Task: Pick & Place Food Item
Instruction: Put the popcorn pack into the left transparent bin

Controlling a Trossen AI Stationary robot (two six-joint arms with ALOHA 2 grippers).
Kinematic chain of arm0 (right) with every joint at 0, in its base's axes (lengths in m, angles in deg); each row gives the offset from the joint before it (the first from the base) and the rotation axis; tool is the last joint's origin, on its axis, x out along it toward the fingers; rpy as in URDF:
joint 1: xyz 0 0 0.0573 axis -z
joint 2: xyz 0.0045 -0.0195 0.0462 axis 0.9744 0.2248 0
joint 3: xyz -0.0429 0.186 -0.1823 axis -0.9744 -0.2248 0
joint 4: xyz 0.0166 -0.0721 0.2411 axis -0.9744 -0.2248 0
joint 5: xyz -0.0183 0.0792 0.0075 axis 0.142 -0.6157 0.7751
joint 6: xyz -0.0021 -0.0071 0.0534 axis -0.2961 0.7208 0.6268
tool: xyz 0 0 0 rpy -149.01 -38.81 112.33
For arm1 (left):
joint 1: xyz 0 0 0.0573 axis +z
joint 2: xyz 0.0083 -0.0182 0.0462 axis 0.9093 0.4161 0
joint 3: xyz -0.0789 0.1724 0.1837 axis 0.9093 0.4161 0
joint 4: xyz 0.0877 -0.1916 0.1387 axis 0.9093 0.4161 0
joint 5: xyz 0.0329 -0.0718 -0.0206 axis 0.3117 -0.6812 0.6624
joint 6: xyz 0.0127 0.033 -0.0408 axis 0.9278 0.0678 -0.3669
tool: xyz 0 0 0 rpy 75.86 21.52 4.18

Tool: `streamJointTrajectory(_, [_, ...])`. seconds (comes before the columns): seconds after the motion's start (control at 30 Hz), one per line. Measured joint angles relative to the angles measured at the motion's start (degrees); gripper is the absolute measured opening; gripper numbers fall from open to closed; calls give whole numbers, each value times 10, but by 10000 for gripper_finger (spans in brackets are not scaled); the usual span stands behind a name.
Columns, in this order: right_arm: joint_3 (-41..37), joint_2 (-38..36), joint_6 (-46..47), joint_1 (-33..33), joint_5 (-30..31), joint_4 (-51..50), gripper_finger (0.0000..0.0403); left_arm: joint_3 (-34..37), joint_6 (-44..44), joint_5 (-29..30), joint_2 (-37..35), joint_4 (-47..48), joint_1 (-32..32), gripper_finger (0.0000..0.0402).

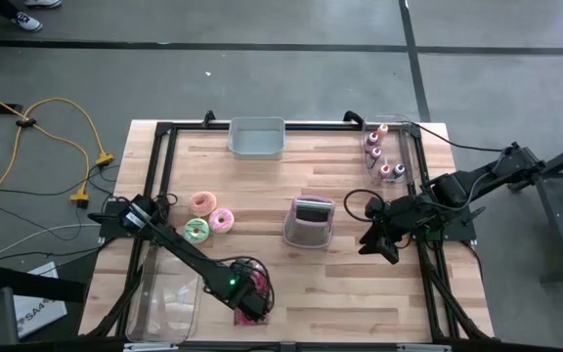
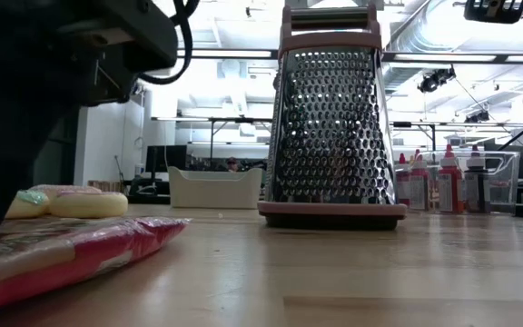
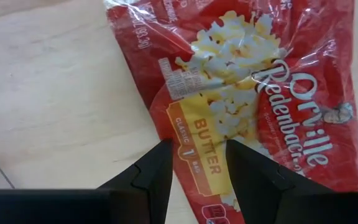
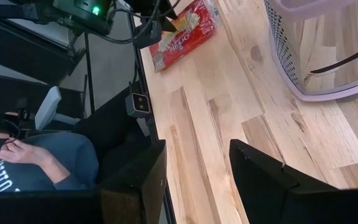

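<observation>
A red butter-popcorn bag (image 3: 260, 81) lies flat on the wooden table by its near edge (image 1: 258, 289), and shows low at the left in the low view (image 2: 71, 250). My left gripper (image 3: 197, 149) points straight down over the bag's end with the yellow label. It is open, with one finger on either side of that label. In the high view it hides part of the bag (image 1: 245, 301). My right gripper (image 1: 384, 244) waits open above the table's right side, with nothing between its fingers (image 4: 197, 155). My left gripper comes at the bag from above, its two fingertips (image 3: 160, 155) standing over the yellow label strip (image 3: 199, 134). Whether they touch the wrapper, I cannot tell.
A pink-framed box grater (image 1: 309, 223) stands at mid-table. Three donuts (image 1: 208, 215) lie at the left, with a clear tub (image 1: 164, 303) near them. A grey bin (image 1: 257, 137) sits at the far edge and a clear box of bottles (image 1: 384, 156) at far right. A person (image 4: 36, 158) sits beyond the near edge.
</observation>
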Motion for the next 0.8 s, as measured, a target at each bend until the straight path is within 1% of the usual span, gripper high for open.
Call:
streamJointTrajectory(0.13, [0,0,0,0,0,1,165,0,8,12,7,-12,0,145])
streamJointTrajectory(0.37, [0,0,0,0,0,4,165,0,32,49,9,-59,2,145])
streamJointTrajectory(0.5, [0,0,0,0,0,4,165,0,40,63,9,-68,4,145])
streamJointTrajectory(0.7, [0,0,0,0,0,9,165,0,40,65,9,-63,4,145])
streamJointTrajectory(0.8, [0,0,0,0,0,9,165,0,41,56,7,-52,4,145])
